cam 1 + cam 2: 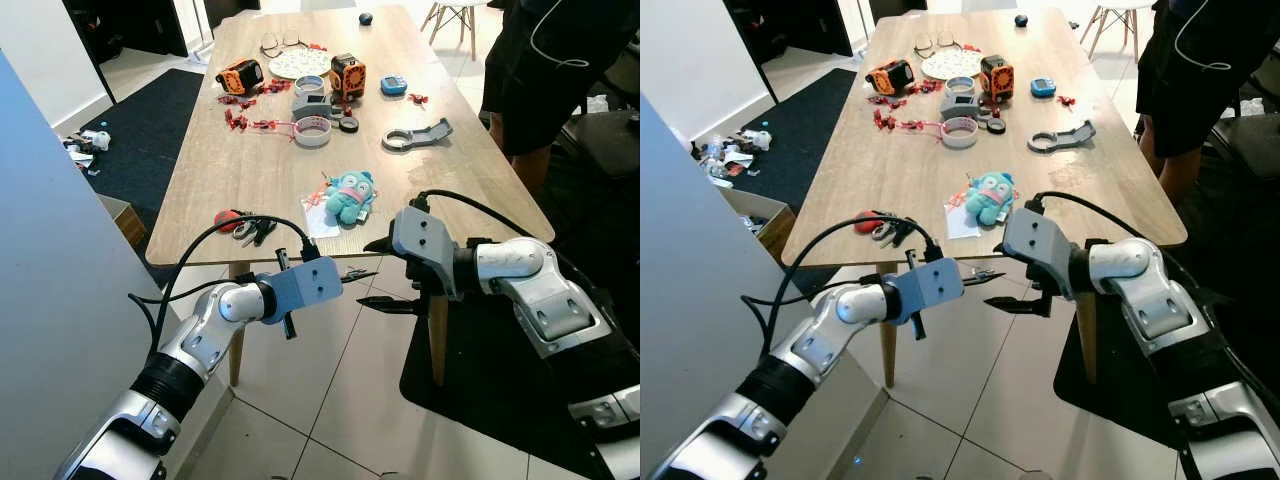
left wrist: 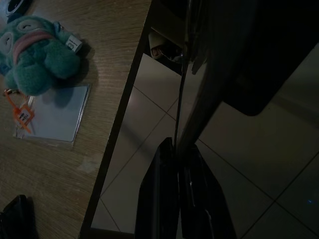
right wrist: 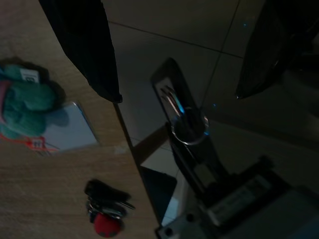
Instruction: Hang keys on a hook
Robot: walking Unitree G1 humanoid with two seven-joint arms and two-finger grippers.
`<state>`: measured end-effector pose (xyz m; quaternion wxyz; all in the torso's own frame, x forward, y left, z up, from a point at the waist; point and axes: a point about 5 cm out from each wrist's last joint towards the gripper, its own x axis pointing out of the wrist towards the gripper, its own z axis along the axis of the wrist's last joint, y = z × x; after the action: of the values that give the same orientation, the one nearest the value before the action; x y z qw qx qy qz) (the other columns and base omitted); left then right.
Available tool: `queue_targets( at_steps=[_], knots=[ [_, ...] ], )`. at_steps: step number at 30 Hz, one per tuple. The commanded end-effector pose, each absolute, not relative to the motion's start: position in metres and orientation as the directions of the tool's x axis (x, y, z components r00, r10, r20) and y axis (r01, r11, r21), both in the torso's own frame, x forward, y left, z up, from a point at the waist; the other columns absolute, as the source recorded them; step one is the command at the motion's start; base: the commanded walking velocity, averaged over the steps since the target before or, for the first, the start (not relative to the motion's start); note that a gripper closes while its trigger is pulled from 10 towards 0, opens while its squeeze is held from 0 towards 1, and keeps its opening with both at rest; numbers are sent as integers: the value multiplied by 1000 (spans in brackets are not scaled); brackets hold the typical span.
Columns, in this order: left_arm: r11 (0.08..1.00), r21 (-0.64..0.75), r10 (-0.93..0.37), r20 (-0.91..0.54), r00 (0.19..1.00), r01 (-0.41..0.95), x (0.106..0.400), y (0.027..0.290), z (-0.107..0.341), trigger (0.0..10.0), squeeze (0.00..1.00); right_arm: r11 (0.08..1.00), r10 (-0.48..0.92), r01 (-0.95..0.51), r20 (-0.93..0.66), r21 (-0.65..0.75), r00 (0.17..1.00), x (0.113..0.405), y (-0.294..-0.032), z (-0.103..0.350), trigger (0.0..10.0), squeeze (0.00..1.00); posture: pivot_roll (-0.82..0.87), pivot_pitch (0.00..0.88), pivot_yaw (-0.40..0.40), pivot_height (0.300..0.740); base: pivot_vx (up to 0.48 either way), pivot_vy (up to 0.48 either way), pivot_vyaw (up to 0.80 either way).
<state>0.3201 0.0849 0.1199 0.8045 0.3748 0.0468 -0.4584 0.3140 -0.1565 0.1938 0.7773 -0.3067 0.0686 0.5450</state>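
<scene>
Near the front-left edge of the surface [image 1: 200, 190] you see the keys [image 1: 245, 227] lying untouched, while your left gripper [image 1: 352, 275], jaws closed, faces your right gripper [image 1: 385, 275], jaws open.

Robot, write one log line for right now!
keys: on table edge | left gripper: shut, empty | right gripper: open, empty

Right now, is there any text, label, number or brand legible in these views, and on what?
None reads clearly.
White tag on the teal plush toy: dark print, too small.
Orange tag beside the clear card sleeve: marks blurred.
Blue device on the table: too small.
</scene>
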Motion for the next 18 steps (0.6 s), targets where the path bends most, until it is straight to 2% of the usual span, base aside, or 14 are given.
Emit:
queue_targets(
  at_steps=[1,5,18],
  knots=[
    [296,558,-687,-439,579,775,318,93,117,10000,0,188,821,-907,-447,-378,357,309,-150,190,10000,0,-88,97,49,740,0,0,0],
    [295,558,-686,-442,579,776,318,92,117,10000,0,166,832,-918,-449,-359,326,305,-146,188,10000,0,-88,97,51,740,0,0,0],
    [294,555,-685,-446,576,778,318,92,117,10000,0,195,821,-911,-448,-362,354,308,-145,185,10000,0,-91,99,52,740,0,0,0]
  ],
)
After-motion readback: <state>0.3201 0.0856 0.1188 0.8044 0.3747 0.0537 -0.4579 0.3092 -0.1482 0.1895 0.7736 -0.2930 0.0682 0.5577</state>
